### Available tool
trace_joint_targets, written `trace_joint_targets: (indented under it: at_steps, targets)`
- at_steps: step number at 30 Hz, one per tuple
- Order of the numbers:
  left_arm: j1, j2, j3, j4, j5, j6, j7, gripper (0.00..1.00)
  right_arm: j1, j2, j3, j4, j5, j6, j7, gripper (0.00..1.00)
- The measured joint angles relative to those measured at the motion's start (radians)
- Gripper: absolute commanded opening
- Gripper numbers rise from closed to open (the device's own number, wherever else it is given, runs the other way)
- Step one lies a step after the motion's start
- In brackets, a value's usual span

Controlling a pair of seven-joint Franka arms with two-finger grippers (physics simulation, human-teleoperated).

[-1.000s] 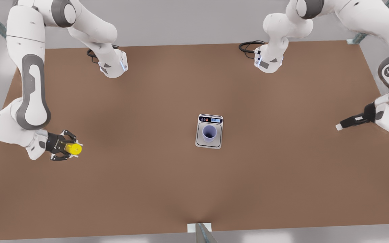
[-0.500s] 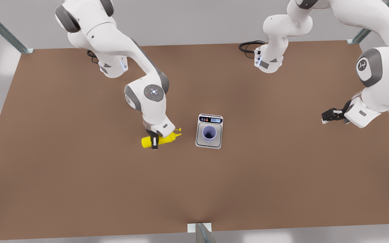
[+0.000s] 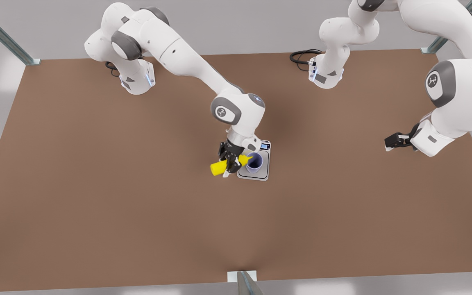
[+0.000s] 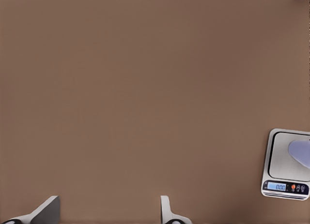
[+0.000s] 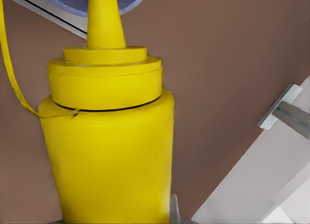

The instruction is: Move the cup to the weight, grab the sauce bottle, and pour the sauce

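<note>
Tipping at centre frame, the right pincer (image 3: 231,160) clamps the sauce bottle (image 3: 219,167), nozzle over the cup (image 3: 255,162) on the weight (image 3: 264,174); sauce may miss sideways. Left pincer (image 3: 395,141) waits agape, far right.

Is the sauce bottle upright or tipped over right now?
Tipped. The bottle lies nearly sideways in the right end effector, its nozzle over the rim of the cup on the scale.

The sauce bottle (image 3: 219,167) is bright yellow all over, nozzle included. The cup (image 3: 255,162) is pale lavender-blue with a dark inside, and the weight (image 3: 260,175) is silver-grey with a dark display strip and a blue screen. The table (image 3: 137,213) is plain brown.
</note>
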Motion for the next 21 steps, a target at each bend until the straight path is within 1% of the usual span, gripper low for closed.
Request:
trace_joint_targets:
  at_steps: [1,2,4,11,19,21]
  targets:
    - [-0.009,0.005,0.001,0.003,0.001,0.007,0.0,1.0,0.002,0.0,0.0,0.0,-0.019,-0.004,0.0,0.54]
    - [-0.011,0.016,0.002,0.041,0.001,0.005,0.001,1.0,0.004,0.004,0.001,-0.003,-0.051,-0.005,0.0,0.54]
    - [-0.01,0.016,0.002,0.043,0.002,-0.001,0.002,1.0,0.022,0.019,0.002,-0.001,-0.111,-0.046,0.0,0.54]
    - [-0.02,0.014,0.005,0.043,0.002,-0.002,0.003,1.0,0.031,0.082,0.0,0.064,-0.119,-0.062,0.0,0.54]
    - [-0.025,0.006,0.002,0.044,-0.001,-0.004,0.0,1.0,0.027,0.077,-0.001,0.067,-0.114,-0.065,-0.001,0.54]
    - [-0.027,0.014,0.0,0.046,-0.002,0.005,-0.03,1.0,0.009,0.061,-0.001,0.067,-0.076,-0.067,-0.003,0.54]
